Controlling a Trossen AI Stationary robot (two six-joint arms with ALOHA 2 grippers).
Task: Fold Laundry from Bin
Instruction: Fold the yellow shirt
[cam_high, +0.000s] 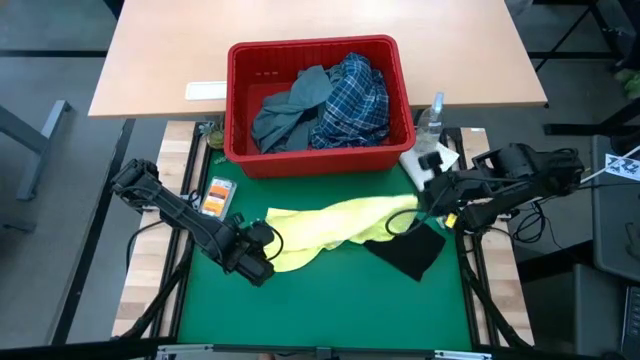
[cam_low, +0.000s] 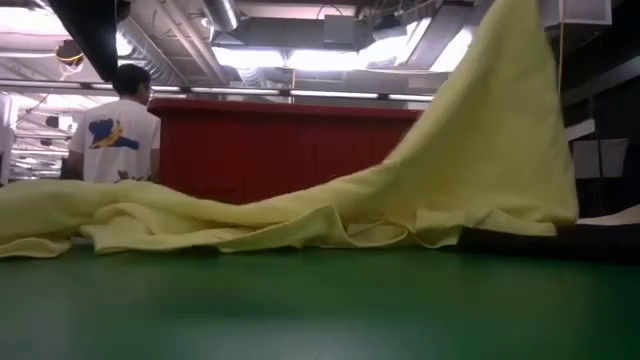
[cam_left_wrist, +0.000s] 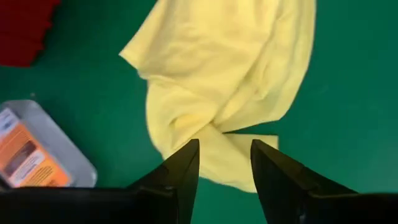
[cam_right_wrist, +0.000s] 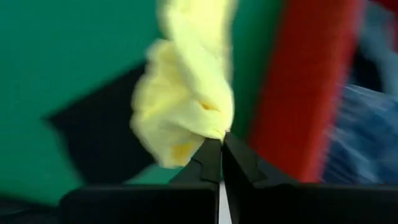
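A yellow garment (cam_high: 335, 225) is stretched across the green mat (cam_high: 330, 310) on the table, in front of the red bin (cam_high: 318, 155), which holds a grey-blue garment (cam_high: 290, 110) and a plaid shirt (cam_high: 355, 100). One end of the yellow garment is pinched by the right gripper (cam_right_wrist: 221, 142), whose fingers are closed tight on a bunched fold and held above the mat, so that the cloth rises in a steep slope toward that side in the low view. A dark navy garment (cam_high: 408, 252) lies flat on the mat beside and partly under the raised end. At the other end, the left gripper (cam_left_wrist: 224, 155) is placed low over the cloth with its fingers parted, and nothing is gripped between them; the hem lies just ahead of the tips. A small clear packet with an orange label (cam_high: 217, 195) is seen near the left arm, clear of the cloth. The step in hand appears to be spreading the yellow garment flat before folding. For it to be done well, a true corner or hem edge should be taken by the left fingers rather than a twisted middle fold, and the cloth should be drawn taut between both ends and lowered evenly, with the navy garment kept out from under it.
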